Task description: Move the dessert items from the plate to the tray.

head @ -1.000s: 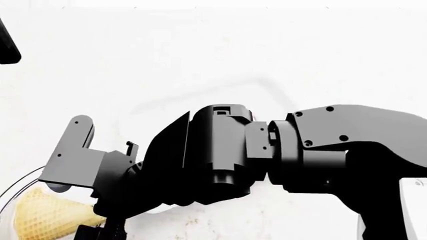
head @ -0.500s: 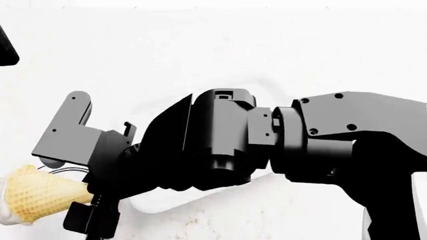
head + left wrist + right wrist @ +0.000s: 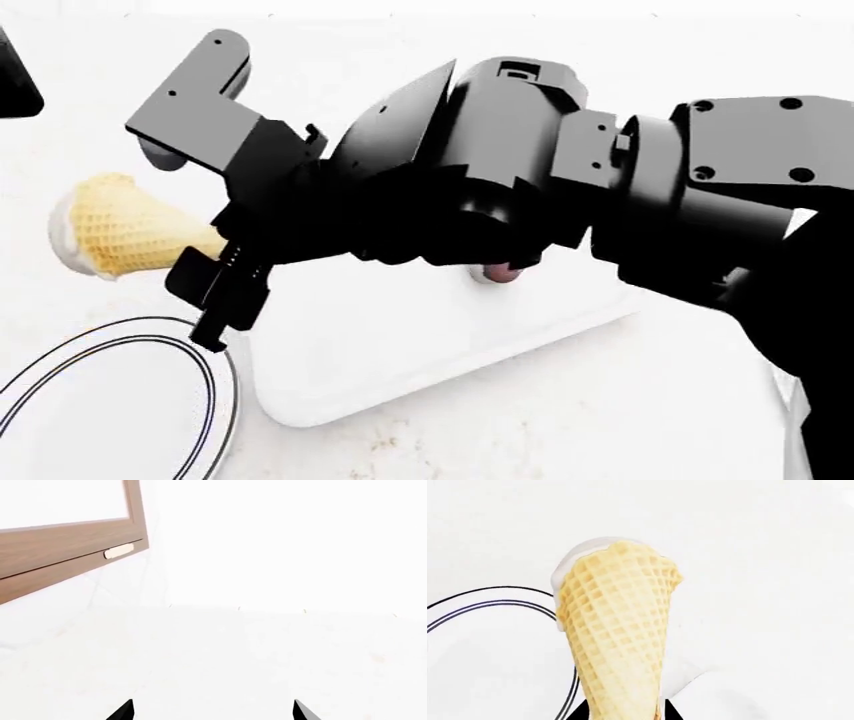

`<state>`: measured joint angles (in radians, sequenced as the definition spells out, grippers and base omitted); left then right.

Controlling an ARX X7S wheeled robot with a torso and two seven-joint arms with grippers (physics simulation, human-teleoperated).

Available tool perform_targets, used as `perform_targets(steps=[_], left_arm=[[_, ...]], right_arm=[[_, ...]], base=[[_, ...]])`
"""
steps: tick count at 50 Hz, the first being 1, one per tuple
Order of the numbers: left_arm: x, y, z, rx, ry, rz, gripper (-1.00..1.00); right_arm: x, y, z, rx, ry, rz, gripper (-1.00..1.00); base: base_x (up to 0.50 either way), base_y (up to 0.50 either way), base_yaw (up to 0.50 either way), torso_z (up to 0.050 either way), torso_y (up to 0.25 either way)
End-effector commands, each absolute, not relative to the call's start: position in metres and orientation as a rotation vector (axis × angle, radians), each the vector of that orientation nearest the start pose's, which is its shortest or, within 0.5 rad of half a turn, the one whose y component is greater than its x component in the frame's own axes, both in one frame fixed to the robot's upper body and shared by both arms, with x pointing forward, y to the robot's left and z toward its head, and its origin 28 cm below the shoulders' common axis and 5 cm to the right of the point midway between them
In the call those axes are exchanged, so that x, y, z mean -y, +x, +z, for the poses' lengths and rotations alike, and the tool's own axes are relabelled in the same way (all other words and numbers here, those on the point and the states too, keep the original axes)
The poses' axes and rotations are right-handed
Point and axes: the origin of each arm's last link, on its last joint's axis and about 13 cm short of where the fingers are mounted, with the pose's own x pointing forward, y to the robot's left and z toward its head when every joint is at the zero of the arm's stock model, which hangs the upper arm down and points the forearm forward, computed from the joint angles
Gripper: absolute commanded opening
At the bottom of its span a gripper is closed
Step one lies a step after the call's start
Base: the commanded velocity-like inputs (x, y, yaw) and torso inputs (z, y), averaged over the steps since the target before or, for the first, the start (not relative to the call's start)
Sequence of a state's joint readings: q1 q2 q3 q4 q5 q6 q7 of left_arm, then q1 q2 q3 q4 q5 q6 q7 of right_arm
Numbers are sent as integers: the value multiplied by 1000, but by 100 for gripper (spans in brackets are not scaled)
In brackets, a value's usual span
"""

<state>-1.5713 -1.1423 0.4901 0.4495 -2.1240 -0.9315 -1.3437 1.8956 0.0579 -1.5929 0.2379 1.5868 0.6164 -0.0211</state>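
The waffle cone (image 3: pixel 127 225) is gripped at its narrow end by the right gripper (image 3: pixel 214 255), fingers clamped on it; it's held roughly horizontal above the table (image 3: pixel 667 420), w/ the white ice cream end pointing away from the arm, to the head view's left. In the right wrist view the cone (image 3: pixel 620 635) is seen lengthwise, w/ the black-rimmed round plate (image 3: pixel 500 597) below it. In the head view the plate (image 3: pixel 120 400) is seen at lower left, just beside the white tray (image 3: pixel 400 370). The cone is held up off both, above the table near the tray's left end. A small pinkish bit (image 3: pixel 501 272) is glimpsed on the tray under the arm; what it is can't be told. The left gripper (image 3: pixel 212 711) is shown only as 2 dark finger tips spread apart, nothing between them, over bare table near a wood-framed panel (image 3: pixel 67 545).
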Motion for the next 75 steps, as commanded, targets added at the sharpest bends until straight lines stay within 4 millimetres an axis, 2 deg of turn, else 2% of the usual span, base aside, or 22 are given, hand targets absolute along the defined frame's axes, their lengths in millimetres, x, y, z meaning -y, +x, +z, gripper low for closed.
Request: perform_targets(steps=[1,13,30,44,59,75], left_arm=[[-281,168,380,76,38,209,100],[-280,170,378,73,38,201,100],[-279,174,375,70,33,194,100],[-277,174,374,66,33,189,100],[-273,179,372,56,37,177,100],[-273,179,371,56,36,177,100]], right_arm=[[-23,321,331,-299,-566,1018,-100],[17,332,342,-318,-540,891,-100],[50,339,322,-398,-503,756,-100],[51,335,300,-469,-513,768,-100],[43,334,278,-513,-531,808,-100],[43,331,272,-537,-549,832,-100]], base=[[0,0,0,0,0],[0,0,0,0,0],[0,0,0,0,0],[0,0,0,0,0],[0,0,0,0,0],[0,0,0,0,0]])
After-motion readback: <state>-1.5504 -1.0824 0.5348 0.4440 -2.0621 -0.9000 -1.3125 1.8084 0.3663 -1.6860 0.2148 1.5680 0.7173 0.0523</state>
